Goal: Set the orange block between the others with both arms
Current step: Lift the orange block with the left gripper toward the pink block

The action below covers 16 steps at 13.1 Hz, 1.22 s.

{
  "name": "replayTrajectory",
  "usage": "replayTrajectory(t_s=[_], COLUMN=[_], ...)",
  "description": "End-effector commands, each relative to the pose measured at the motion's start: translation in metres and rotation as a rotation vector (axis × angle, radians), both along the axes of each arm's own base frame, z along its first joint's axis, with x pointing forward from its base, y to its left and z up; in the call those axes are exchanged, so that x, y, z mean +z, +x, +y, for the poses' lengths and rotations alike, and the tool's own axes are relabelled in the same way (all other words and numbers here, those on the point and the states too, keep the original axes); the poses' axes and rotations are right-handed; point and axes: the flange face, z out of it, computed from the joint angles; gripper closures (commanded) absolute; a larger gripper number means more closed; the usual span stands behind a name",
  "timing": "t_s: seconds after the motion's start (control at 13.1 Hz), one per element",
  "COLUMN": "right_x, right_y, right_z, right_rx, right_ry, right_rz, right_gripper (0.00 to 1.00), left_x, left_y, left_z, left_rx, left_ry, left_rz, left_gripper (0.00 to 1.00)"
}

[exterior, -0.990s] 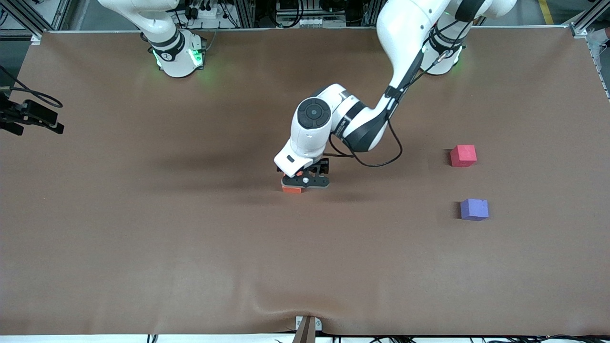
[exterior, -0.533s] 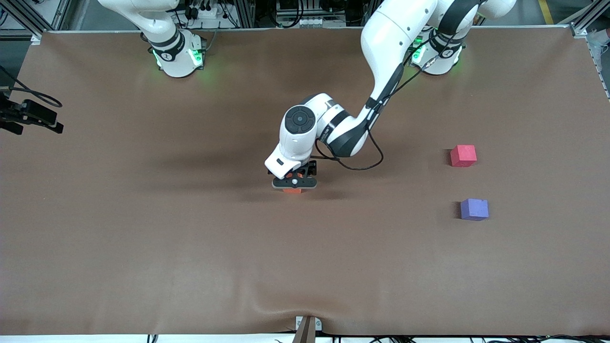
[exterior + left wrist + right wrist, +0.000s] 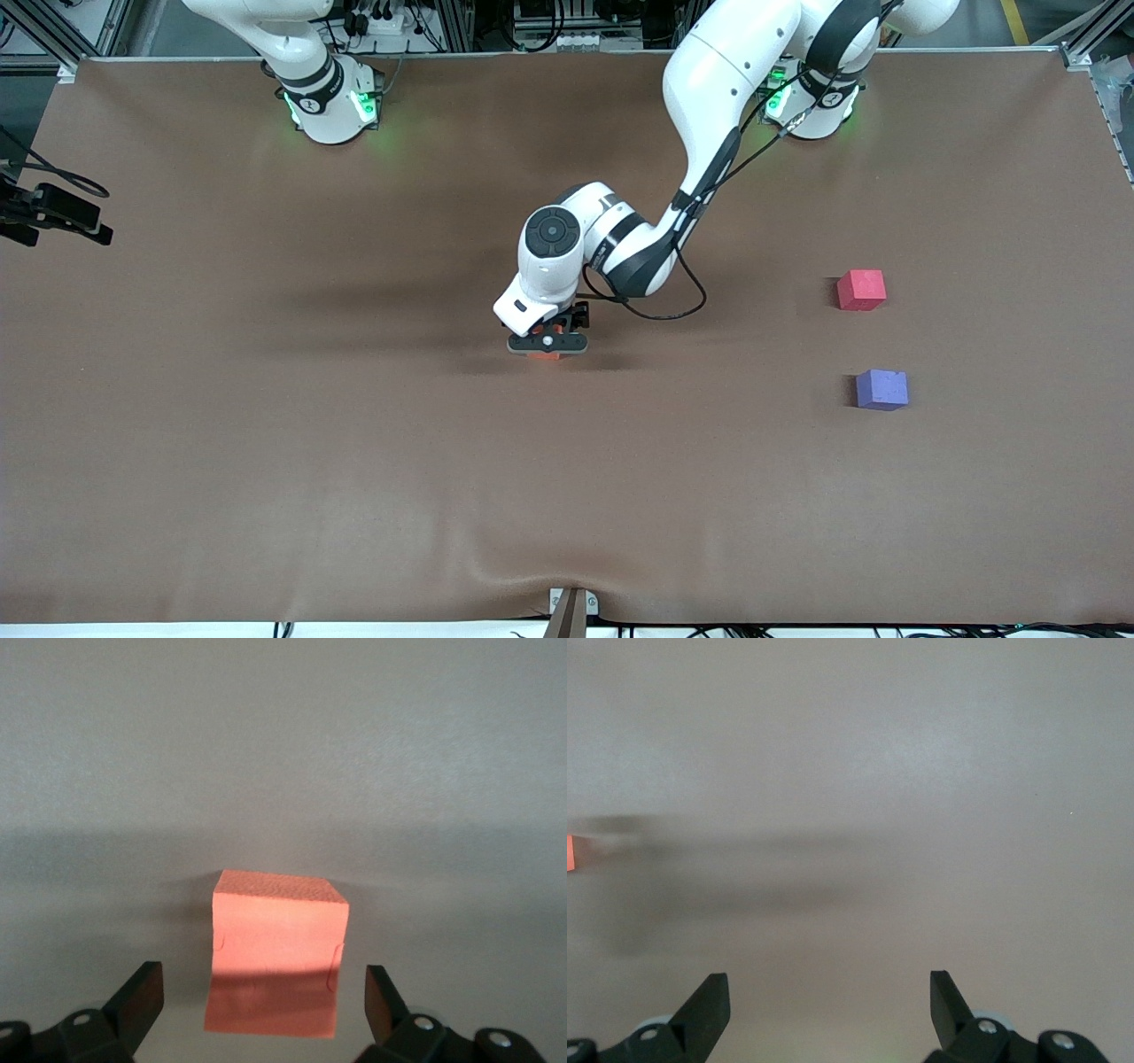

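The orange block (image 3: 547, 354) sits mid-tabletop (image 3: 266, 443), directly beneath the left claw (image 3: 547, 342), with only a sliver peeking out; the red cube (image 3: 861, 290) and purple cube (image 3: 881, 390) lie well apart from it, toward the left arm's end. The right arm waits, its claw (image 3: 53, 217) over the tabletop's edge at its own end.

In the left wrist view the block (image 3: 276, 952) lies square between spread fingers (image 3: 142, 997), untouched.

In the right wrist view the right claw (image 3: 830, 1014) gapes over bare tabletop.
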Motion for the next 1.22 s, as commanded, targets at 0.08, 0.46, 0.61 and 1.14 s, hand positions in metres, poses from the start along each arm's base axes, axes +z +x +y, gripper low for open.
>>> replayTrajectory(t_s=[0.08, 0.46, 0.61, 1.14], right_x=[0.003, 0.003, 0.003, 0.004], right_y=[-0.001, 0.0, 0.0, 0.0], right_z=[-0.004, -0.004, -0.003, -0.006], right_rx=[-0.015, -0.015, -0.012, -0.019], right_ry=[-0.013, -0.013, -0.013, -0.013], right_rz=[0.011, 0.01, 0.008, 0.005], right_gripper=[0.0, 0.0, 0.0, 0.0], left_x=[-0.016, -0.019, -0.02, 0.045], left_y=[-0.005, -0.003, -0.003, 0.009], left_z=[-0.013, -0.01, -0.009, 0.002], left_rx=[-0.018, -0.052, -0.052, -0.031], left_ry=[-0.01, 0.001, 0.007, 0.021], left_rz=[-0.038, -0.044, -0.041, -0.05], left_gripper=[0.0, 0.59, 0.84, 0.91])
